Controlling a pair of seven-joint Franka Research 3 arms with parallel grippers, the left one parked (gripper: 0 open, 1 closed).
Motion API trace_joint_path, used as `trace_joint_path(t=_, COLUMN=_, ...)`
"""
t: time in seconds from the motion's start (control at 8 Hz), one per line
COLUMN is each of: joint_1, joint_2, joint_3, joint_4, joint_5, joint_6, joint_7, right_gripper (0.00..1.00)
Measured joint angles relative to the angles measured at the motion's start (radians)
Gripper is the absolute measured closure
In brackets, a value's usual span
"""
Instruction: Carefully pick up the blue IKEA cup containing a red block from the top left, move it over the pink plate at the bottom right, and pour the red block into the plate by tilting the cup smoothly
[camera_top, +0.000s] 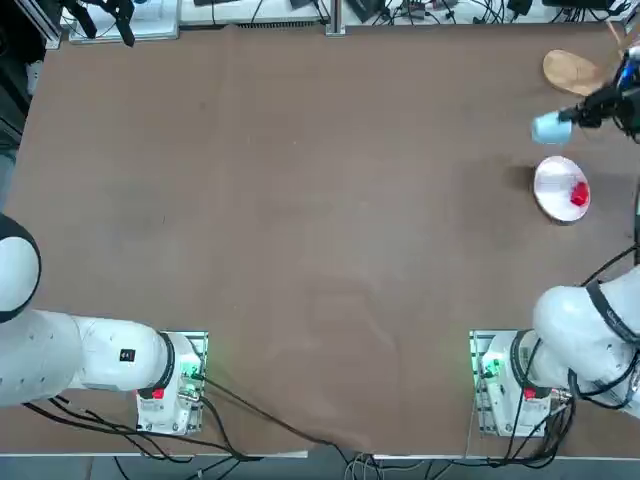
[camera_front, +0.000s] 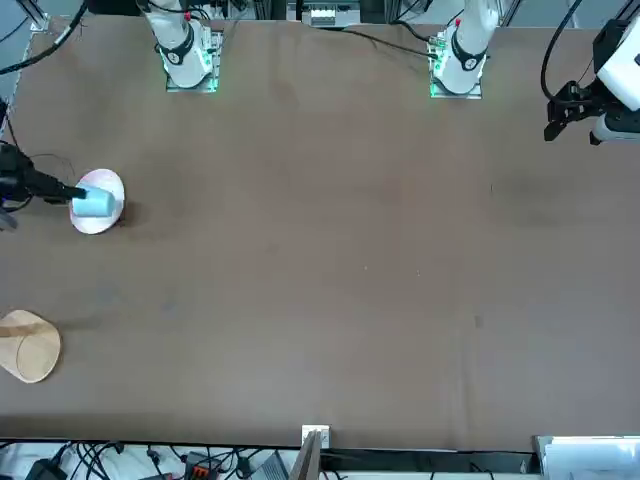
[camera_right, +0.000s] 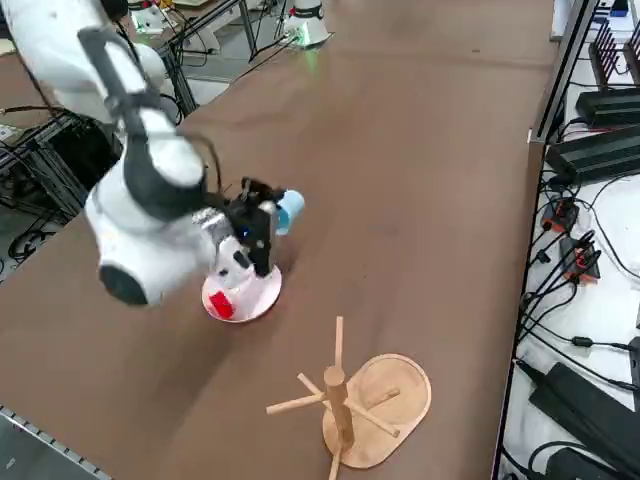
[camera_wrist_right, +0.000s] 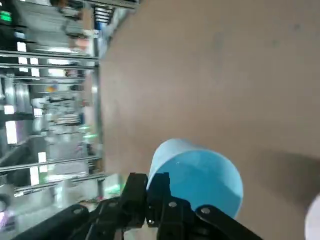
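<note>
Wrist view first: the right gripper is clamped tight on the rim of the blue cup, fingers pinching the wall, and the cup's inside looks empty from here. Side view backs that up: the gripper holds the cup tipped right over on its side, up in the air beside the pink plate, mouth pointing back toward the arm. And the red block sits on the plate, near its rim. Overhead, the cup hangs just beyond the plate, with the block resting toward the plate's right side.

So the pour looks done, by my reading. What counts from here is a clean finish: roll the cup back upright slowly, keep the pinch firm so the thin rim doesn't slip, and stay clear of the plate so nothing nudges the block off. Watch the wooden stand nearby; its pegs stick out, so any set-down wants open table away from it.
</note>
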Motion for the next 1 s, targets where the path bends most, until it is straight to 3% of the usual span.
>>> trace_joint_path(t=0.38, joint_1=0.218, joint_2=-0.172, joint_3=0.000, joint_4=-0.130, joint_5=-0.133, joint_6=0.314, joint_7=0.203, right_gripper=0.97)
trace_joint_path(t=0.75, joint_1=0.400, joint_2=-0.210, joint_3=0.000, joint_4=-0.150, joint_5=-0.294, joint_6=0.510, joint_7=0.472, right_gripper=0.97)
trace_joint_path(t=1.0, joint_1=0.488, joint_2=-0.219, joint_3=0.001, joint_4=-0.144, joint_5=-0.464, joint_6=0.565, joint_7=0.716, right_gripper=0.97)
